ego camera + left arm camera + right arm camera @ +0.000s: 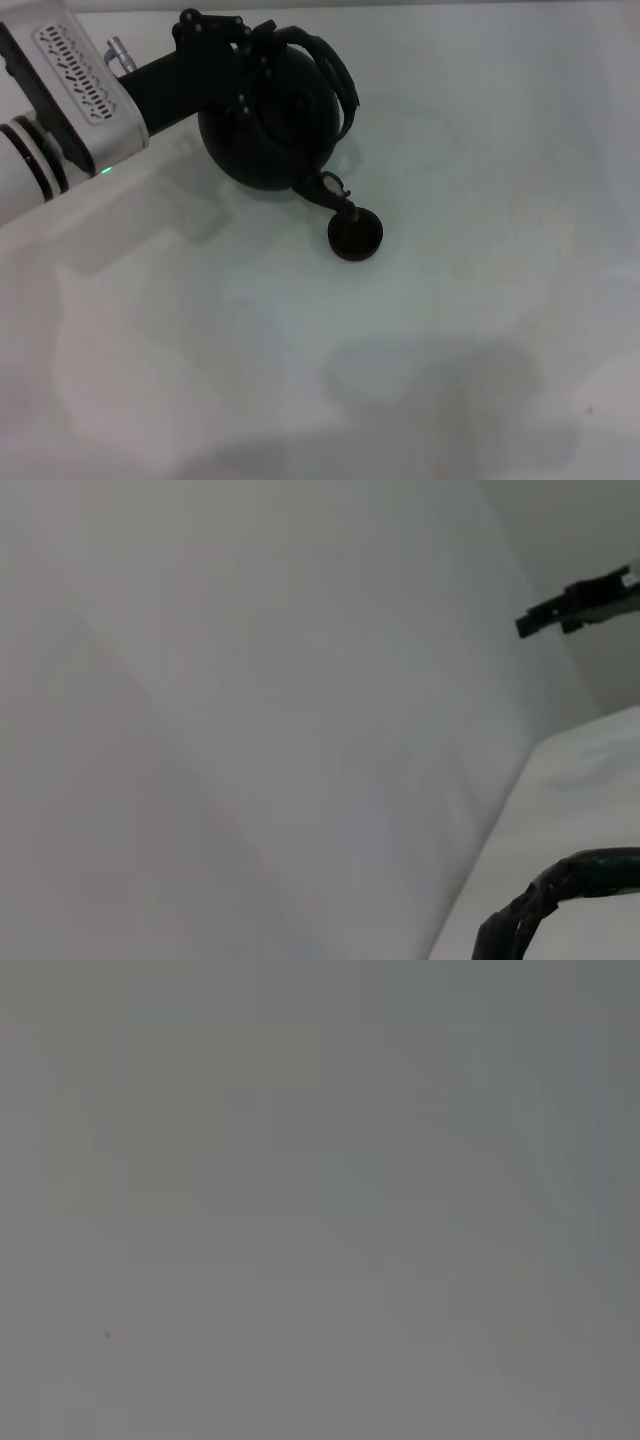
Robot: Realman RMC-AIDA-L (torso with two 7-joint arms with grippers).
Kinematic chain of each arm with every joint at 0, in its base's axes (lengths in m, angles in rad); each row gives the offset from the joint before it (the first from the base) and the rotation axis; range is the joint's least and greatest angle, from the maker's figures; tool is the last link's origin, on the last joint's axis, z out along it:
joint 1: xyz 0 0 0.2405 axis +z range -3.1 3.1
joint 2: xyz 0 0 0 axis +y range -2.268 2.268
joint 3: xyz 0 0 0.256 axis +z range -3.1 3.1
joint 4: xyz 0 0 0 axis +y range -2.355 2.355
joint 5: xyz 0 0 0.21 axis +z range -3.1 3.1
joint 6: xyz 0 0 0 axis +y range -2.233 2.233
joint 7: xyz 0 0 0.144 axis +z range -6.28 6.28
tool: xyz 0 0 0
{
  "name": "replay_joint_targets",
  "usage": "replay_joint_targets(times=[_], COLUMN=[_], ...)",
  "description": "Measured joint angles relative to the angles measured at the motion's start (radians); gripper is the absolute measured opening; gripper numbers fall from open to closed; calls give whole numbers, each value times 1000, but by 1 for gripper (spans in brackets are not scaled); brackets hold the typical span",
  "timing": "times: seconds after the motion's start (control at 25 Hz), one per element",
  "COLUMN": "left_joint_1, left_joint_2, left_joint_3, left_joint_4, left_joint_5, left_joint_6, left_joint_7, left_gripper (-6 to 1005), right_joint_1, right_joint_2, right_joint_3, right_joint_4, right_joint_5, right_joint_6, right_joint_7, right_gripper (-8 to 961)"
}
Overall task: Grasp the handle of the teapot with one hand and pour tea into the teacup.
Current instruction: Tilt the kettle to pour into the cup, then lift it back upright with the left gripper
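In the head view the matte black teapot (pixel 268 125) is held off the white table and tipped forward. Its short spout (pixel 335 190) points down at the rim of the small black teacup (pixel 355 237), which stands on the table just below. My left gripper (pixel 252 45) comes in from the upper left and is shut on the rough arched handle (pixel 338 75) at the top of the pot. A piece of the handle also shows in the left wrist view (pixel 560 885). My right gripper is out of view.
The white table (pixel 450 350) runs wide to the right and front of the cup. A small dark object (pixel 580 605) shows far off in the left wrist view. The right wrist view shows only a plain grey surface.
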Motion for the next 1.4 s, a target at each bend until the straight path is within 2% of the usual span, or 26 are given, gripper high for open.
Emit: replay_joint_targets(times=[1.4], left_joint_1=[25], left_joint_2=[2], left_joint_3=[1], left_joint_4=[131], left_joint_5=[106], left_joint_6=[46], left_joint_7=[0], left_gripper=[110], right_joint_1=[-3], right_joint_2=[0], right_joint_3=[0], right_joint_4=[11], right_joint_5=[10], right_joint_6=[-7], right_joint_7=[28], right_gripper=[855])
